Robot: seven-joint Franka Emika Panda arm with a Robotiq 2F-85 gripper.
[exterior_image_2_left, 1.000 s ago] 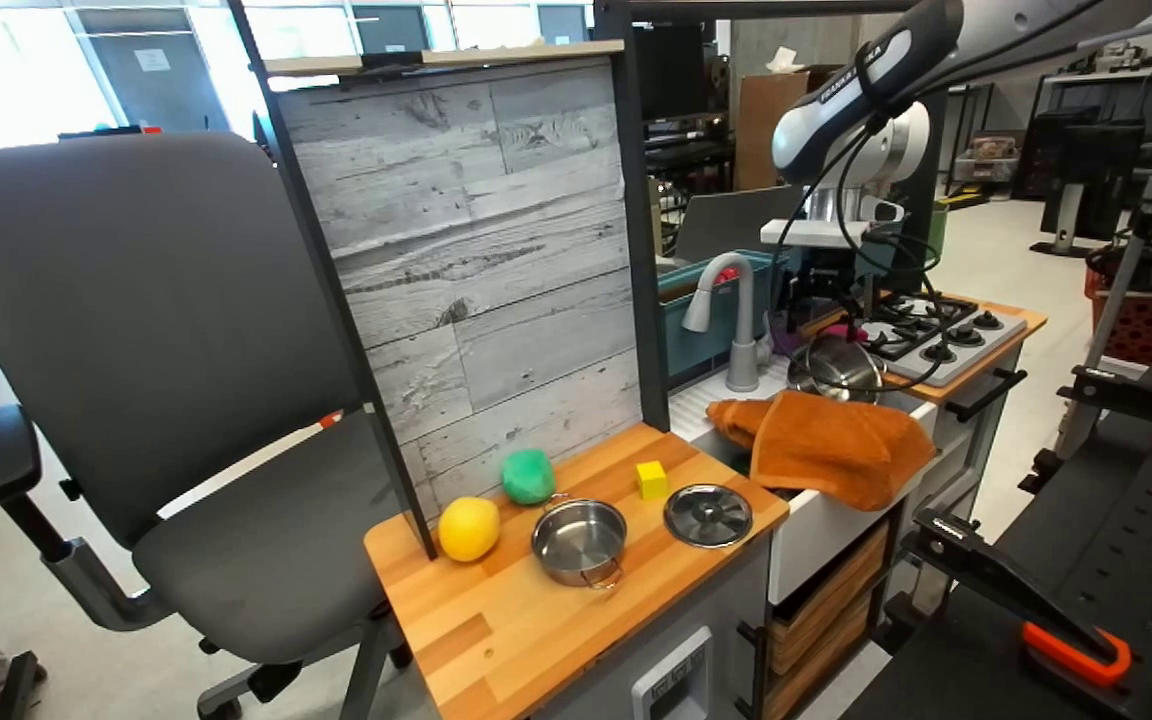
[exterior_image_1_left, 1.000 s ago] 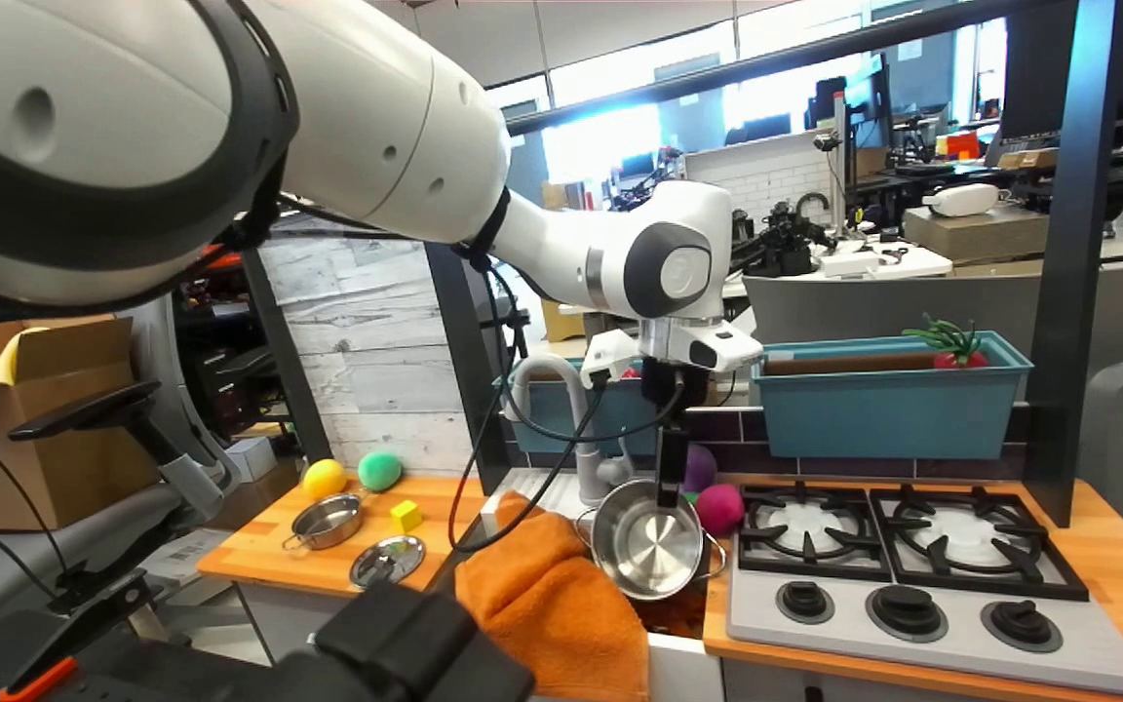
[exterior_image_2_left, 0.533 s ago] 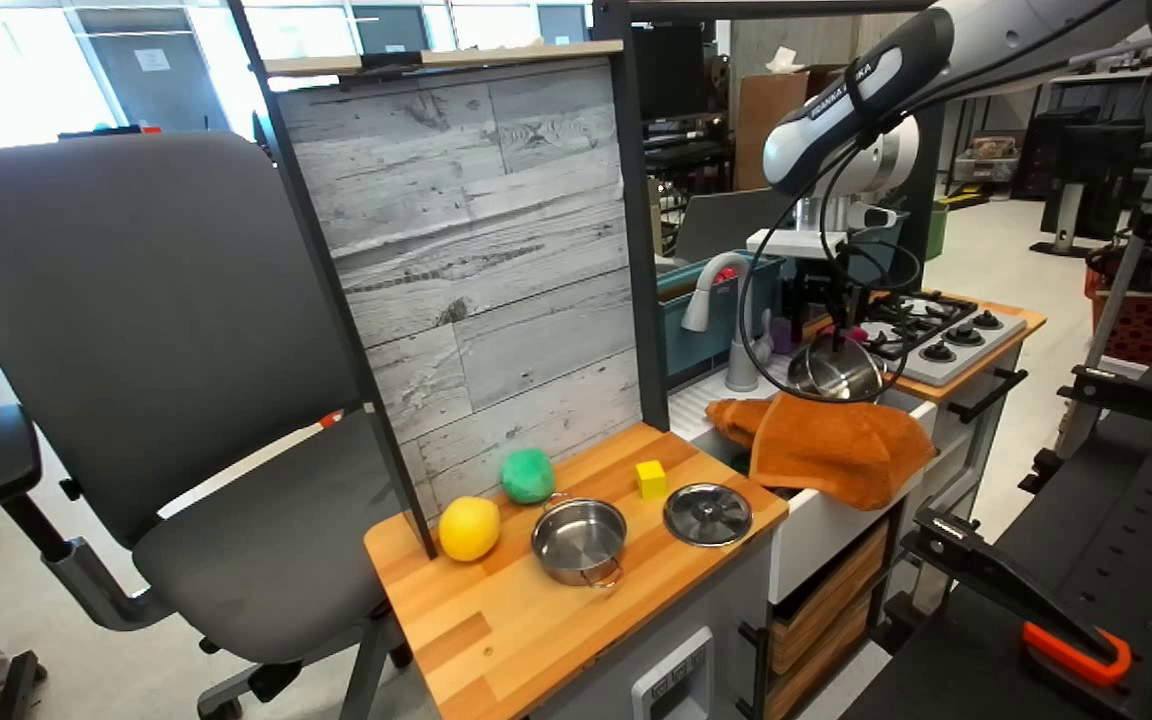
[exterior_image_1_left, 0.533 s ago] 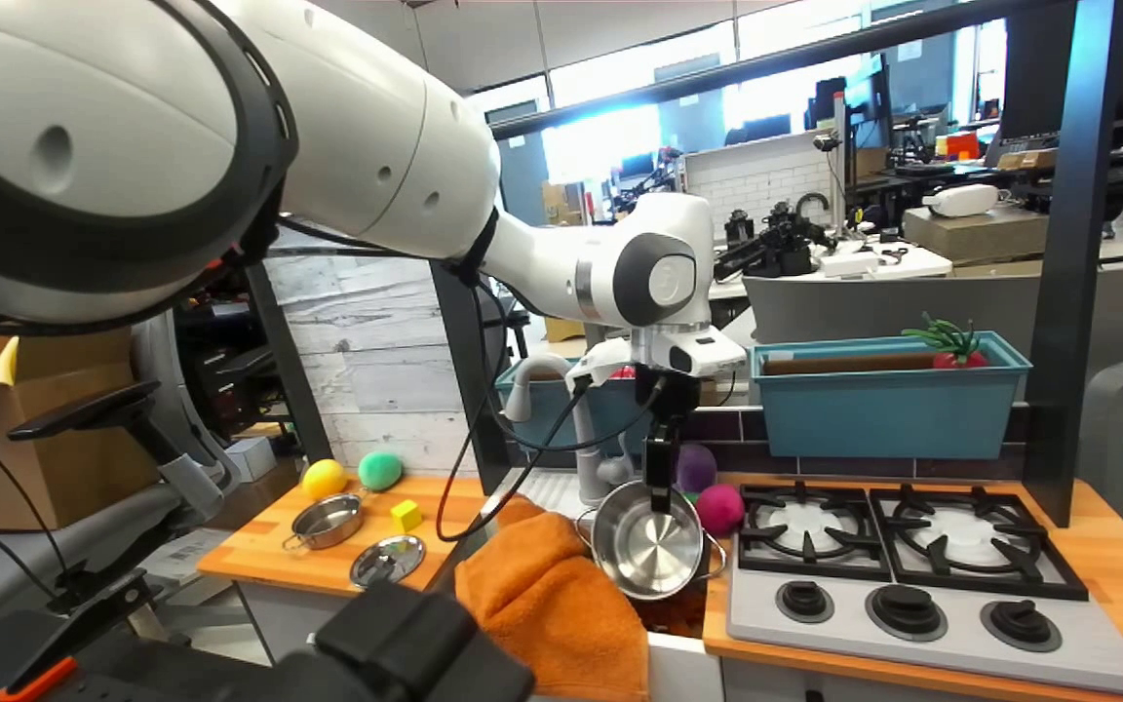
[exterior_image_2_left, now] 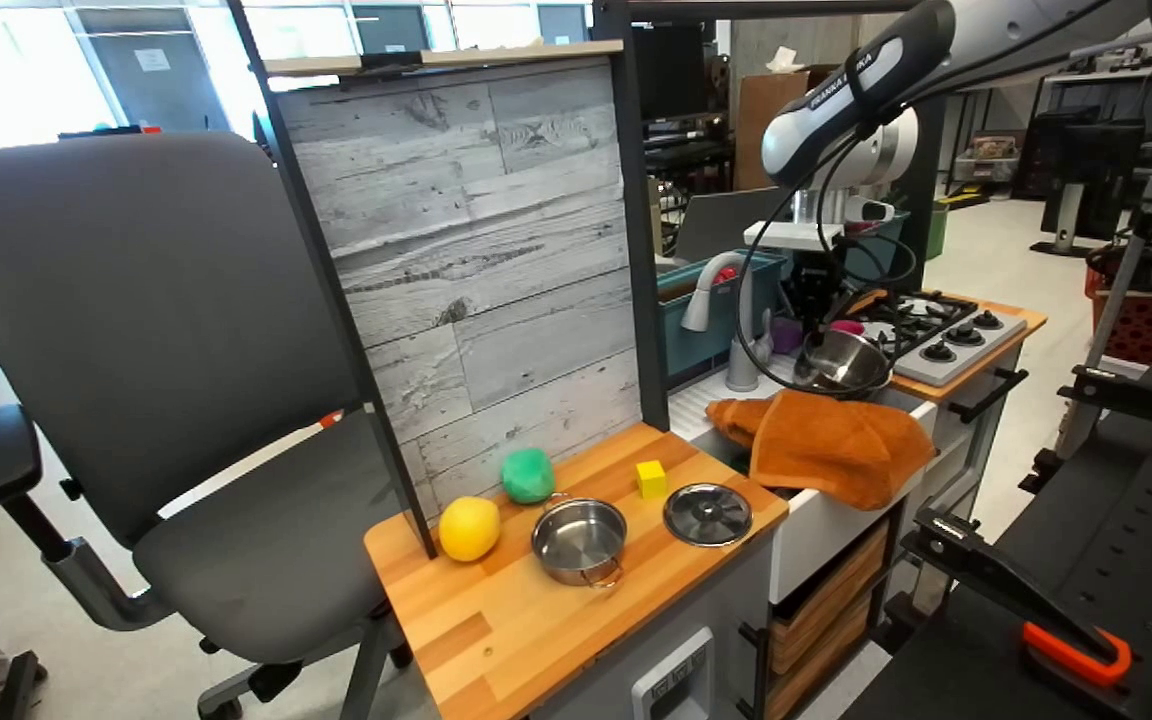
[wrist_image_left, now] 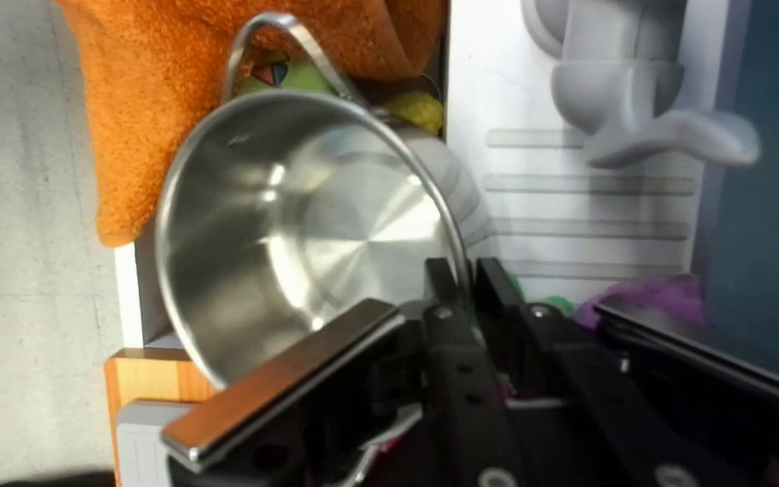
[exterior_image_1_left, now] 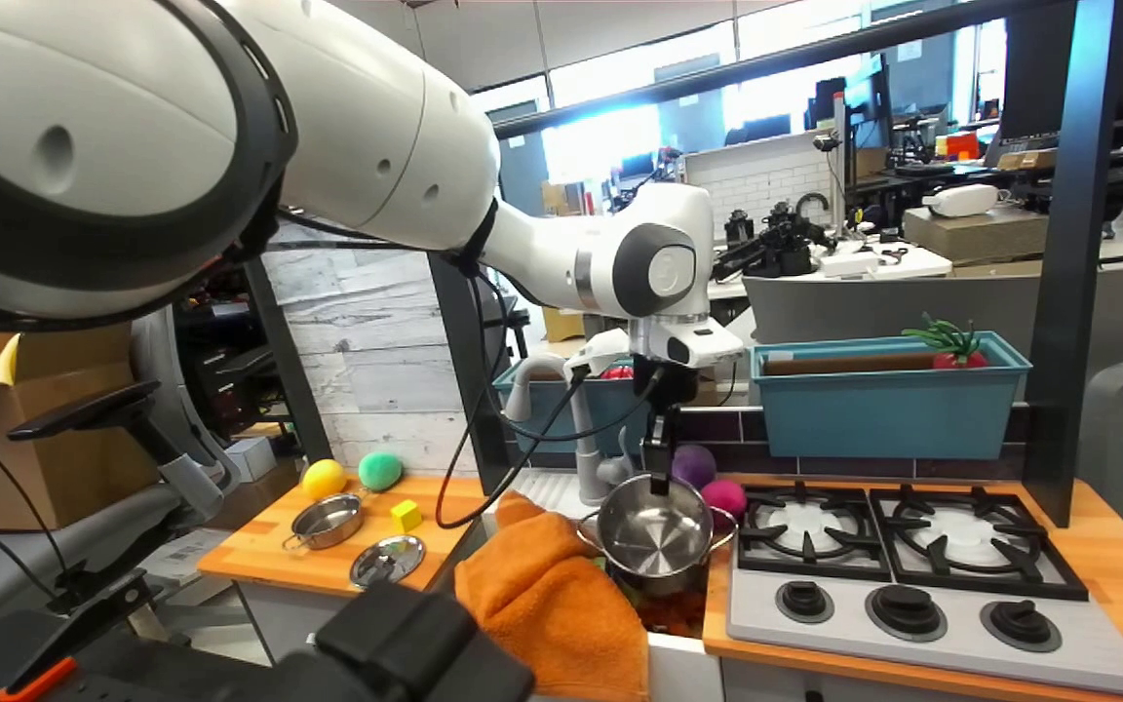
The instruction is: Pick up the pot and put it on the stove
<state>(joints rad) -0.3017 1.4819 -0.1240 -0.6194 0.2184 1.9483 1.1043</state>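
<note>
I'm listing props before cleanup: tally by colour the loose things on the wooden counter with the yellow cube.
Yellow: 2 (yellow round ball, small yellow cube)
Green: 1 (rounded green ball)
Silver-grey: 2 (shallow round metal pan, round shiny lid)
Total: 5

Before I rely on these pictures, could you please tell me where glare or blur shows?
In the wrist view, glare streaks inside the pot; in both exterior views, windows wash out white; in an exterior view, a black foreground object looks blurred.
</note>
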